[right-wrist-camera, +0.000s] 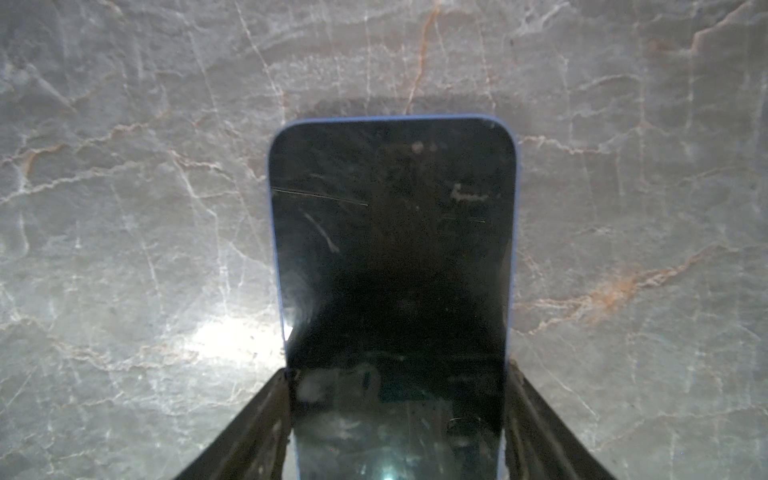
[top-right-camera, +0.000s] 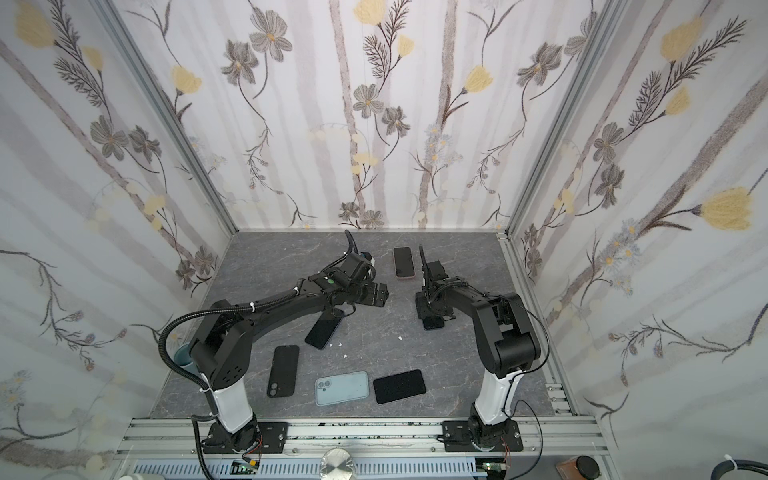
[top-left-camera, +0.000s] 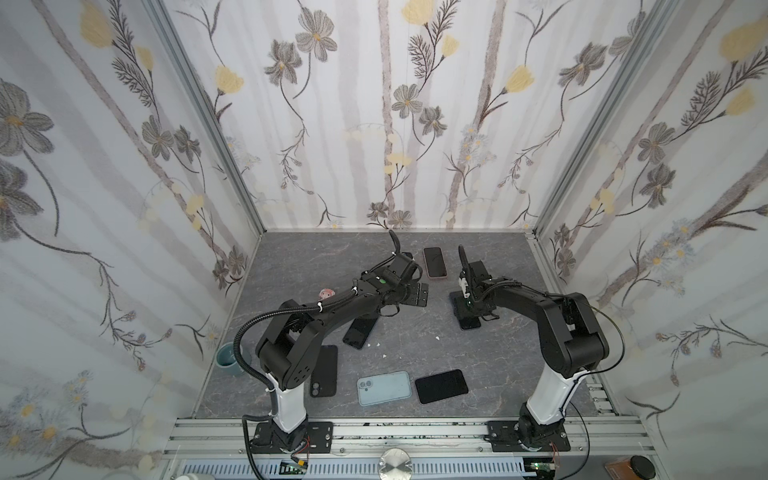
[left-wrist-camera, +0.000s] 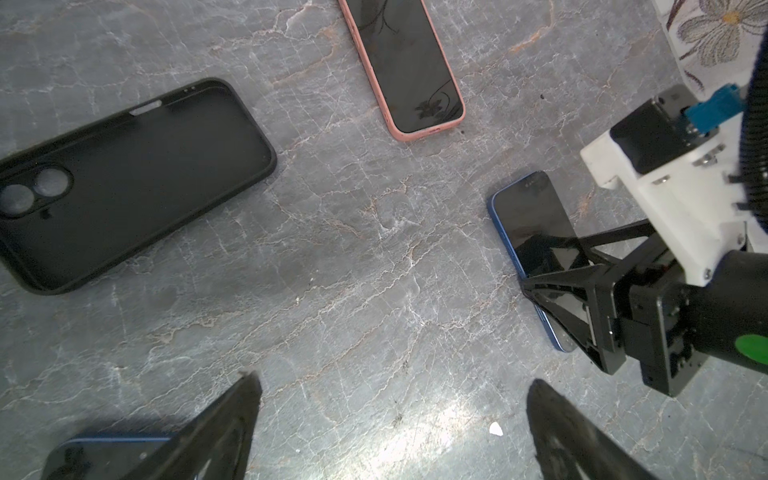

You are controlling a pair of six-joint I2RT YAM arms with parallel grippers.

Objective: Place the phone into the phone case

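Right fingers (right-wrist-camera: 257, 424) pinch glossy blue-edged phone (right-wrist-camera: 390, 249); veined marble tabletop (right-wrist-camera: 124, 208).

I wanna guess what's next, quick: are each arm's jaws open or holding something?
Left gripper: jaws open, holding nothing.
Right gripper: jaws closed on the blue phone.

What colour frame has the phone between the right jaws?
Blue; the phone shows best in right wrist view.
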